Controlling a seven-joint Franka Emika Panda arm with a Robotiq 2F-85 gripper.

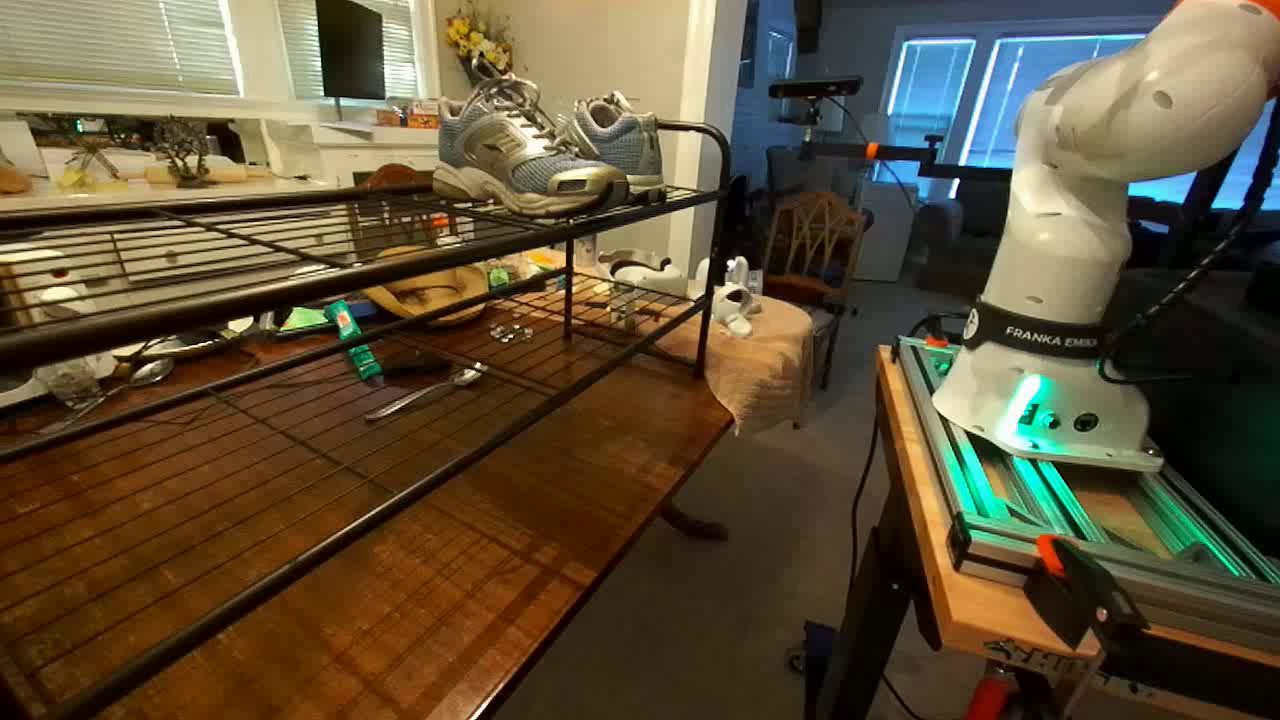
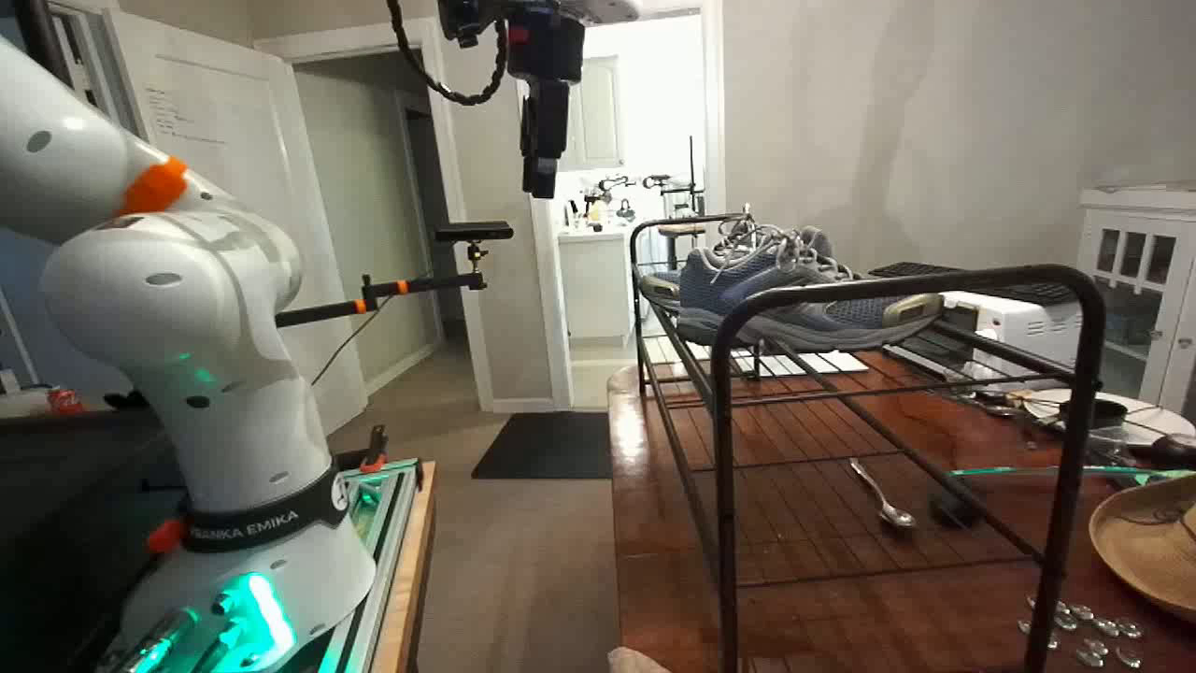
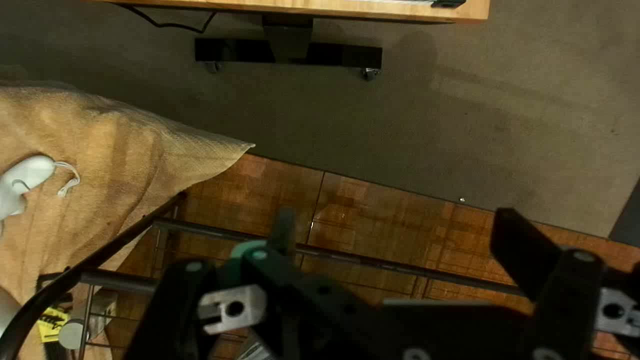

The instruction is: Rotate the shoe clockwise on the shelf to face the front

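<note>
Two grey-silver sneakers stand upright side by side on the top tier of the black wire shelf (image 1: 726, 170). One shoe (image 1: 525, 150) points its toe toward the robot's side. The other shoe (image 1: 632, 150) shows its heel there, so they point opposite ways. In an exterior view, the heel-out shoe (image 2: 775, 290) partly hides the other shoe (image 2: 662, 284) at the shelf (image 2: 725, 486). My gripper (image 2: 540, 182) hangs fingers down, higher than the shoes and apart from them. In the wrist view, the gripper (image 3: 400, 232) is open and empty above a shelf rail (image 3: 360, 259).
The shelf stands on a glossy brown table (image 1: 600, 480). A spoon (image 2: 880, 495), a straw hat (image 2: 1149, 533) and glass beads (image 2: 1084, 626) lie around it. A white appliance (image 2: 1009, 327) is behind the shoes. A cloth-covered table (image 3: 115, 145) adjoins the shelf's end.
</note>
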